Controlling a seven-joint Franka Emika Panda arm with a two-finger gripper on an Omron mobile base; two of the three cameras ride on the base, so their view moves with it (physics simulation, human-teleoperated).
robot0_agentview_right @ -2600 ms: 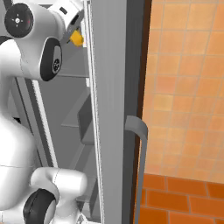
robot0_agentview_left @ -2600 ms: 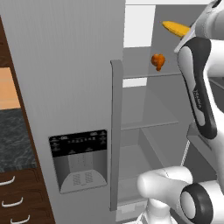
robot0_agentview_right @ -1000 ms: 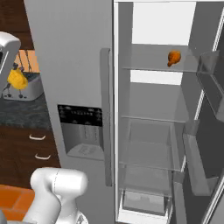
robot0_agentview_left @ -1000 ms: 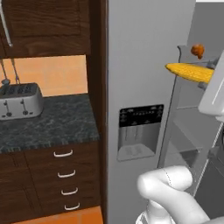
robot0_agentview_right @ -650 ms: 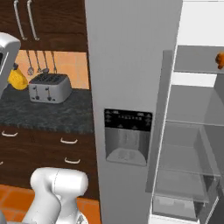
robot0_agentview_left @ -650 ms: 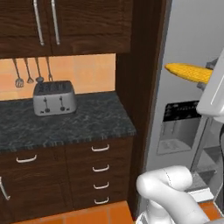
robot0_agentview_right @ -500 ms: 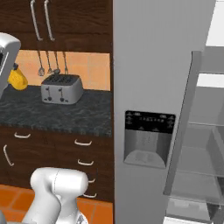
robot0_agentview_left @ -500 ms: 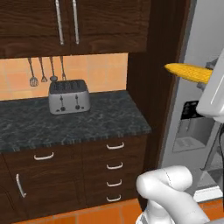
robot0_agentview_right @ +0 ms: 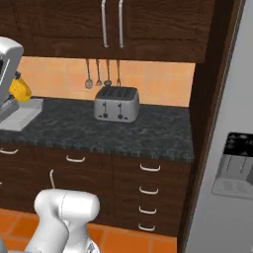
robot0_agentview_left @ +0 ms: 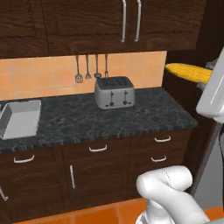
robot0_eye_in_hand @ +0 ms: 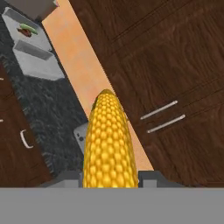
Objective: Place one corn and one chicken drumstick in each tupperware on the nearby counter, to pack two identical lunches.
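The gripper [robot0_eye_in_hand: 110, 177] is clamped on the corn [robot0_eye_in_hand: 109, 144], whose long axis runs straight out along my line of sight from the hand. I hold it high, well above the surface [robot0_agentview_left: 100, 120]. The tupperware [robot0_agentview_left: 19, 118] lies well apart, to the left past the toaster [robot0_agentview_left: 114, 92]; I judge a leftward carry, then a descent.

Speckled counter [robot0_agentview_left: 144, 116]: toaster [robot0_agentview_left: 114, 92], grey tupperware [robot0_agentview_left: 19, 119] at left.
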